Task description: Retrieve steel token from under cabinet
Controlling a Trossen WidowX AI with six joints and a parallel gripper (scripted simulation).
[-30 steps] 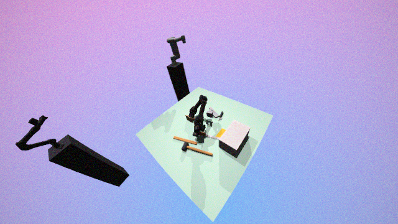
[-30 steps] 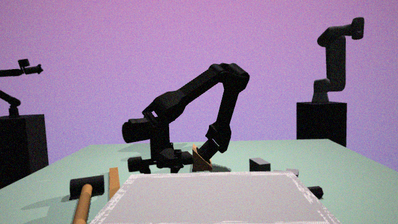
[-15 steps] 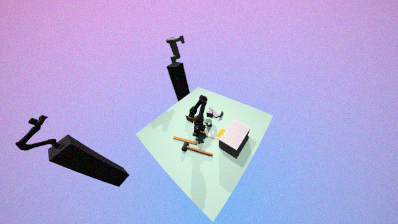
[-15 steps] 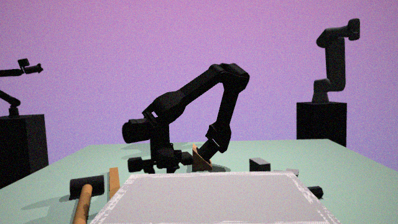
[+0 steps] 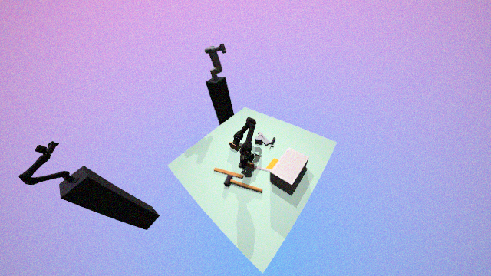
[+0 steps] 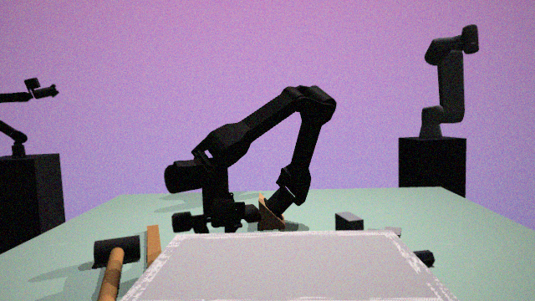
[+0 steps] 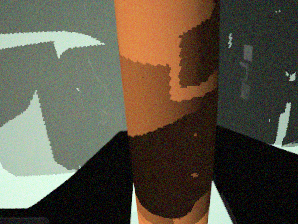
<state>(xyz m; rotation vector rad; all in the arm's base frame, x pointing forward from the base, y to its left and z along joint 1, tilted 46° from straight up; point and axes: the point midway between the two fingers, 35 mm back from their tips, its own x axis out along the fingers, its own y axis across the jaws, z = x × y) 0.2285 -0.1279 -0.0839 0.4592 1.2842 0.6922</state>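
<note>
The cabinet is a box with a pale top and dark sides. The marked area is a yellow-orange patch beside the cabinet. My gripper is shut on the orange-brown round handle of a tool, with one dark finger on each side of it. A thin pale rod runs from the handle, low over the table, to the cabinet's near edge; its far end is hidden. In the exterior view the fingertips are hidden behind the cabinet top. The steel token is not visible in any view.
A hammer with a black head and an orange wooden bar lie to one side of the gripper. A dark block and a grey tool lie on the other side. Two other arms stand on pedestals beyond the table.
</note>
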